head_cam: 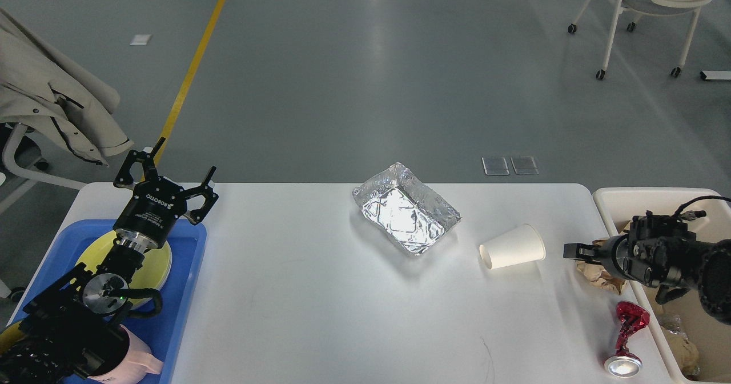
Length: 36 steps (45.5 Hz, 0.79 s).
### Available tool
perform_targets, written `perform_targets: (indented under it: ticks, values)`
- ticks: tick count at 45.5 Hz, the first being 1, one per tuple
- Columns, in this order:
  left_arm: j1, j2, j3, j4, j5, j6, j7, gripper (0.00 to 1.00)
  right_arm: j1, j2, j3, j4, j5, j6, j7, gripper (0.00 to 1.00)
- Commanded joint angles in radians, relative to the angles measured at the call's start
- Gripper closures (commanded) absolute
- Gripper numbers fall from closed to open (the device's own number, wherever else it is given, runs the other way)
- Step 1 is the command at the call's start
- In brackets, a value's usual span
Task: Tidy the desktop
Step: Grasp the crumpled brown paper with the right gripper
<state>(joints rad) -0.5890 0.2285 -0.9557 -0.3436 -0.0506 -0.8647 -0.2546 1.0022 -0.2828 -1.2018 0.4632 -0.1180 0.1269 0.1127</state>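
The desktop was seen as a wide white table top with rounded corners, filling the lower part of the head view, its long axis running from left to right across the view. It was judged to be stiff, smooth and heavy, so nothing of it was to be gripped; only the things lying on it were to be taken away.

Near the middle an empty foil tray was lying, turned diagonally. It was judged light, thin and easy to dent, best held at one rim. To its right a white paper cup was lying on its side, the mouth pointing right and its long axis nearly left to right. It was judged light and soft, likely to roll, and best pinched across the wall near the mouth. A brown crumpled paper lay near the right edge, and a crushed red can lay closer to the front, beside the cream bin.

The right gripper was held low, just right of the cup and over the crumpled paper; it was seen end-on and dark, so it could not be told whether its fingers were apart. The left gripper was held above the blue tray with its fingers spread wide and nothing between them
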Motion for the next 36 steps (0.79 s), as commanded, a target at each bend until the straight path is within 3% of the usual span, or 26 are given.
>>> perform_targets:
  ticks: [1, 3, 6, 9, 19, 23, 31, 36]
  values:
    - [0.0, 0.0, 0.0, 0.0, 0.002, 0.001, 0.0, 0.0, -0.027, 0.004, 0.008, -0.017, 0.0, -0.024, 0.005, 0.33]
    - [0.0, 0.0, 0.0, 0.0, 0.0, 0.001, 0.0, 0.0, -0.03, 0.004, 0.008, -0.017, -0.002, -0.024, 0.005, 0.48]
    - [0.0, 0.0, 0.0, 0.0, 0.0, 0.0, 0.0, 0.0, -0.033, 0.005, 0.008, -0.015, -0.002, -0.02, 0.005, 0.6]
    - [0.0, 0.0, 0.0, 0.0, 0.0, 0.001, 0.0, 0.0, -0.033, 0.004, 0.008, -0.012, -0.002, -0.009, 0.013, 1.0]
    - [0.0, 0.0, 0.0, 0.0, 0.0, 0.001, 0.0, 0.0, 0.027, -0.009, 0.007, 0.017, -0.002, 0.009, 0.022, 1.0]
    - [0.0, 0.0, 0.0, 0.0, 0.0, 0.001, 0.0, 0.0, 0.122, -0.055, -0.008, 0.107, -0.006, 0.051, 0.031, 1.0]
    - [0.0, 0.0, 0.0, 0.0, 0.0, 0.001, 0.0, 0.0, 0.599, -0.236, -0.083, 0.492, -0.126, 0.146, 0.048, 1.0]
    - [0.0, 0.0, 0.0, 0.0, 0.0, 0.001, 0.0, 0.0, 0.924, -0.276, -0.168, 0.653, -0.198, 0.294, 0.084, 1.0]
